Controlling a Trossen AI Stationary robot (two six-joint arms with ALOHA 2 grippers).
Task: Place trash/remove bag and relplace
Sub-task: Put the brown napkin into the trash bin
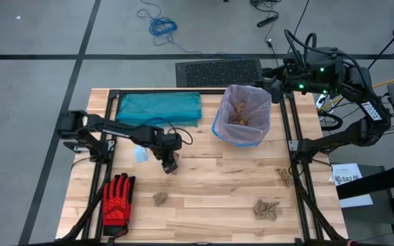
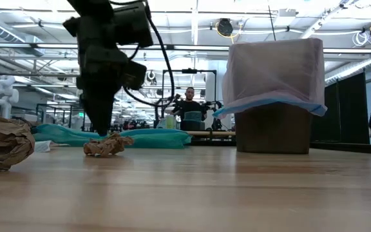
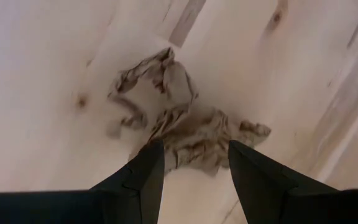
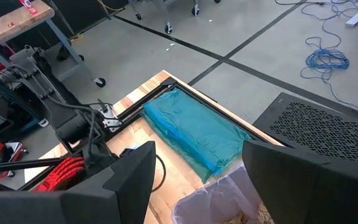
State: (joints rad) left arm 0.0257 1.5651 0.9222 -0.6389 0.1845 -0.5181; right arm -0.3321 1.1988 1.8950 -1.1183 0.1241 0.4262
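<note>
Crinkly translucent bag (image 1: 241,116), crumpled paper wad (image 3: 179,118) between open left hand (image 3: 194,163) fingers

Bin (image 2: 274,129) largely hidden under bag (image 2: 272,71)

The light wooden plank table (image 1: 204,184) carries a small bin lined with a thin translucent pinkish plastic bag (image 1: 241,116) toward its rear right; crumpled tan paper wads (image 1: 239,111) lie inside. Left of the bin, along the rear edge, lies a folded teal plastic bag (image 1: 159,108). A red-and-black work glove (image 1: 117,198) lies at the front left. A small crumpled tan paper wad (image 1: 159,198) lies just right of the glove, and two larger crumpled tan wads (image 1: 266,208) lie toward the front right.
</note>
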